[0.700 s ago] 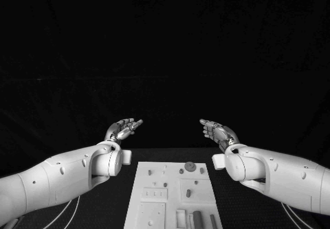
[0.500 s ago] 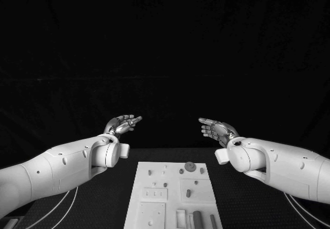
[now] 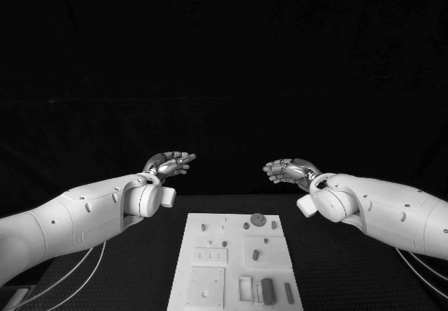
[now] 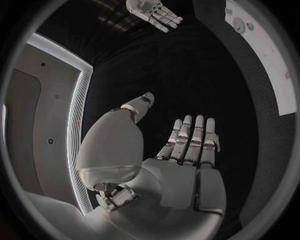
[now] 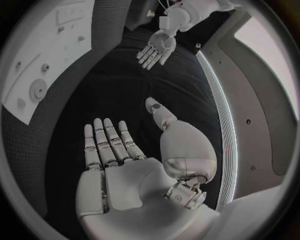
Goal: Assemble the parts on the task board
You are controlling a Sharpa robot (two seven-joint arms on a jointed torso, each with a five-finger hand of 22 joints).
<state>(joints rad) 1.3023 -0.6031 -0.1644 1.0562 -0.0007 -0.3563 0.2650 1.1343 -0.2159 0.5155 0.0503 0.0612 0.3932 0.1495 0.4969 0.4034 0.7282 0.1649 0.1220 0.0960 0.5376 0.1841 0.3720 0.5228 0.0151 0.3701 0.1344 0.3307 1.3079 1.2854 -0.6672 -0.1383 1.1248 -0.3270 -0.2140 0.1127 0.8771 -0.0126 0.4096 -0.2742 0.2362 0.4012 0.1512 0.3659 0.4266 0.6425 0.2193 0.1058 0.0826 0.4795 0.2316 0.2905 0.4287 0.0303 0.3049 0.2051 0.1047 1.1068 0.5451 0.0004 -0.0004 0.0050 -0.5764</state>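
Note:
The white task board [image 3: 235, 241] lies lengthwise in the middle of the black table. A round grey part [image 3: 257, 219] sits near its far end, and several long grey parts [image 3: 268, 290] lie in slots at its near end. My left hand [image 3: 170, 163] and right hand [image 3: 287, 171] hover above and beyond the board's far end, facing each other with fingers apart, holding nothing. The left wrist view shows the left hand [image 4: 187, 150] flat and empty, and the right hand [image 4: 154, 12] across from it. The right wrist view shows the bare right hand [image 5: 115, 150], the left hand [image 5: 155, 50] and the board [image 5: 50, 50].
Black table cloth surrounds the board on all sides. White cables [image 3: 70, 275] run along the table under the left arm, and others [image 3: 420, 275] under the right arm. The background beyond the table is dark.
Both arms have stayed at about the same height and the hands have turned more palm-up, the fingers curling slightly inward. The head view itself has shifted, showing more of the board.

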